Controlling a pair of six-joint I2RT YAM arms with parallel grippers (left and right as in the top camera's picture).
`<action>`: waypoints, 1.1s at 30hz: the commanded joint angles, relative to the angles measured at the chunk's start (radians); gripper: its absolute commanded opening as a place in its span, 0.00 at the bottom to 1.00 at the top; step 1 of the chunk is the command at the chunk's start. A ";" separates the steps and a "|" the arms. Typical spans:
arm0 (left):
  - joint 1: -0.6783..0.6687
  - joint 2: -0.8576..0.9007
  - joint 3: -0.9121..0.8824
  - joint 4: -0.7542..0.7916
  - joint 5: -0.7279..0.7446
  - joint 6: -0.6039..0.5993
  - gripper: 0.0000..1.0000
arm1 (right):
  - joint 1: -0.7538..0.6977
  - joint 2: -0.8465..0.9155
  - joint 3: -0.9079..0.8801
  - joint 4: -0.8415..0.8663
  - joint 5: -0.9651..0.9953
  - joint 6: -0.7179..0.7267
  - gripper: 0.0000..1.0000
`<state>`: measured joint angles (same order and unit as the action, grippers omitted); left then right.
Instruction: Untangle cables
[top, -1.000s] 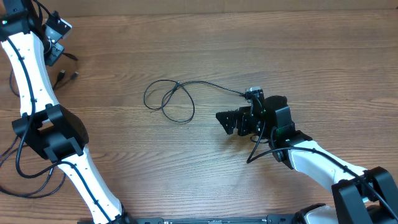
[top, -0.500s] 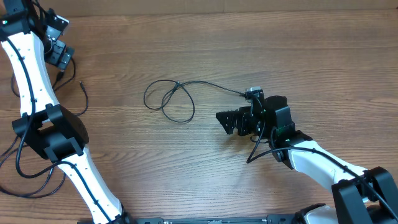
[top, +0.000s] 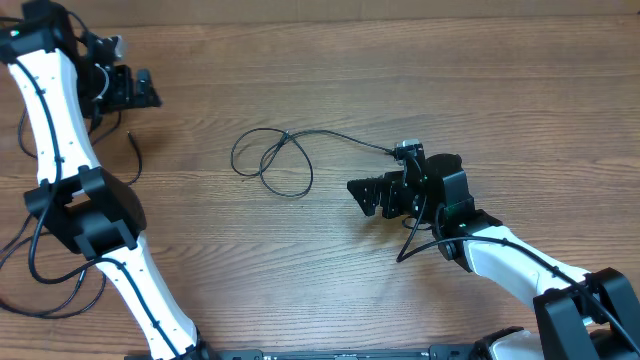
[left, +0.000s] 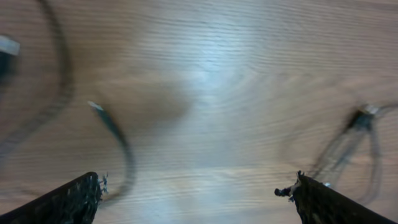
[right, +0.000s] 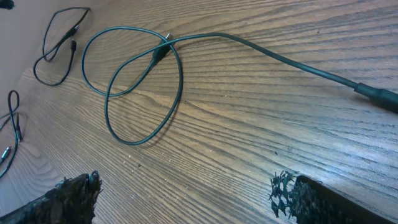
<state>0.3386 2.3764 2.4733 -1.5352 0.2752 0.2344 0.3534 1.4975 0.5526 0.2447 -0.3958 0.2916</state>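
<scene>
A thin dark cable (top: 272, 160) lies in a crossed loop at mid-table, and its tail runs right to a plug (top: 405, 150) beside my right gripper (top: 362, 195). That gripper is open and low, with nothing between its fingers; the loop (right: 134, 81) lies ahead of it (right: 186, 186). A second, short cable (top: 133, 155) lies loose at the far left, just below my left gripper (top: 143, 89). The left gripper (left: 196, 186) is open and empty above bare wood. Its view is blurred, with a cable end (left: 115, 134) on the left and the looped cable (left: 354, 137) on the right.
More thin cable (right: 59, 43) lies at the far left of the table in the right wrist view, and another strand (right: 12, 124) shows at that view's left edge. The arms' own black leads (top: 30, 260) run along the arms.
My left gripper has opened and swung right, away from the table's left edge. The short cable it held has dropped onto the wood. The right arm and looped cable have not moved.
</scene>
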 joint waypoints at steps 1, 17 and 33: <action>-0.055 0.024 -0.004 -0.056 0.069 -0.061 1.00 | -0.001 0.003 0.010 0.006 0.002 0.004 0.99; -0.203 0.024 -0.374 0.111 -0.126 -0.109 0.99 | -0.001 0.003 0.010 -0.012 0.002 0.004 0.99; -0.147 0.024 -0.522 0.257 -0.192 -0.108 0.99 | -0.002 0.003 0.010 -0.013 0.002 0.003 0.99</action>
<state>0.1555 2.3898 1.9766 -1.2930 0.1371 0.1291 0.3534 1.4975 0.5526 0.2321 -0.3954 0.2916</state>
